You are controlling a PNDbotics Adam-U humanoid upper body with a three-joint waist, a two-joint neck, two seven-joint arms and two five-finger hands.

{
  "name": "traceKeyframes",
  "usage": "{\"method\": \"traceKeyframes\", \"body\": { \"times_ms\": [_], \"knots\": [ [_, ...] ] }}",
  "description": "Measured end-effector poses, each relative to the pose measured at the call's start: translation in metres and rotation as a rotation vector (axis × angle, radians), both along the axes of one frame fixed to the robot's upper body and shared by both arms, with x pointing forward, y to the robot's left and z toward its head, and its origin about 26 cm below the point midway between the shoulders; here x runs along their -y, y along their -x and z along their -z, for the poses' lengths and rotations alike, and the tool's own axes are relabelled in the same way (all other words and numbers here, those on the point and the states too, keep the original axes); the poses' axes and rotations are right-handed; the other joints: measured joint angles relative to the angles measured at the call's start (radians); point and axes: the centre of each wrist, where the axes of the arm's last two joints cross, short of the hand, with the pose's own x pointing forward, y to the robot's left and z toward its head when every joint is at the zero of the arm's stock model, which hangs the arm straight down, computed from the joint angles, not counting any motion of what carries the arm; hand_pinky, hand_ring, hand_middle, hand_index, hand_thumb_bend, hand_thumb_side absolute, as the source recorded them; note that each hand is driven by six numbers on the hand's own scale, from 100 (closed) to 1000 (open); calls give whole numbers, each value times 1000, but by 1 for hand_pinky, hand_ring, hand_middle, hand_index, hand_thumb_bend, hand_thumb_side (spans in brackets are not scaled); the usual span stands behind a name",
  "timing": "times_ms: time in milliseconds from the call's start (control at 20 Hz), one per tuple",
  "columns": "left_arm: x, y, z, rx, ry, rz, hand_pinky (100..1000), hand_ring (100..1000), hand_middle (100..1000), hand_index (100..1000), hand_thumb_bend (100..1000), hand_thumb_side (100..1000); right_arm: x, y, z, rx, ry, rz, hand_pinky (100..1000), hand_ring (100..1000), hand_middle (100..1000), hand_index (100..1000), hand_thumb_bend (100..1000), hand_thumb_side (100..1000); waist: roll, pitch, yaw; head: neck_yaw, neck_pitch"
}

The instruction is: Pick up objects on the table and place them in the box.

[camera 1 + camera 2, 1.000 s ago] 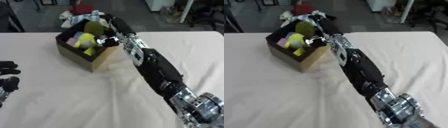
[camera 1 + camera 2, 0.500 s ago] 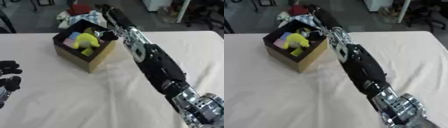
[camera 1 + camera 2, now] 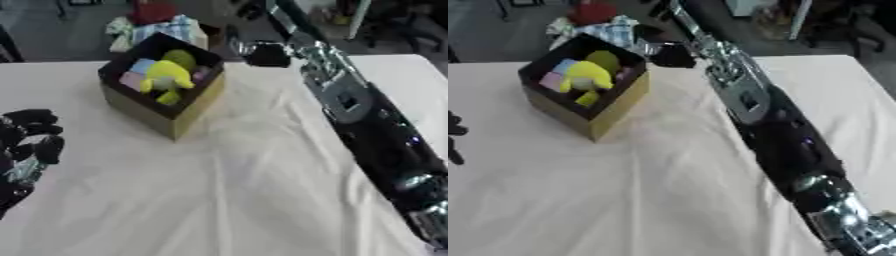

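Yellow plush toy [image 3: 166, 78] in box [image 3: 188, 111], right hand [image 3: 262, 53] (fingers unclear) beyond.

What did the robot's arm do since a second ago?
The right hand let go of the green ball and moved away from the box, up toward the table's far edge. The green ball now lies in the box with the other things. The left hand stayed idle at the left edge.

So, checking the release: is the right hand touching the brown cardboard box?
Apart. The left eye view shows the right hand beyond the brown cardboard box, with pale tablecloth between them.
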Motion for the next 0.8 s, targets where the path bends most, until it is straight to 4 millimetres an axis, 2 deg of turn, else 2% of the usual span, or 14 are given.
{"method": "traceKeyframes", "body": {
  "times_ms": [200, 350, 500, 800],
  "knots": [
    [-2, 0, 1, 3, 1, -18, 404, 685, 656, 728, 625, 504, 14, 34, 9, -10, -134, -41, 734, 727, 738, 901, 100, 295, 0, 0, -25, 27, 16],
    [-4, 1, 4, -3, 5, -35, 404, 686, 658, 729, 625, 506, 24, 53, 26, -32, -211, -39, 735, 726, 746, 902, 100, 302, 0, 0, -35, 49, 27],
    [-6, 1, 6, -8, 1, -50, 404, 687, 659, 728, 626, 508, 30, 66, 48, -68, -277, -23, 752, 746, 802, 944, 100, 325, 0, 0, -49, 74, 39],
    [-7, 2, 10, -16, -5, -68, 404, 689, 660, 728, 625, 514, 37, 80, 89, -122, -323, 14, 737, 724, 757, 910, 100, 305, 0, 9, -67, 112, 58]
  ]
}}
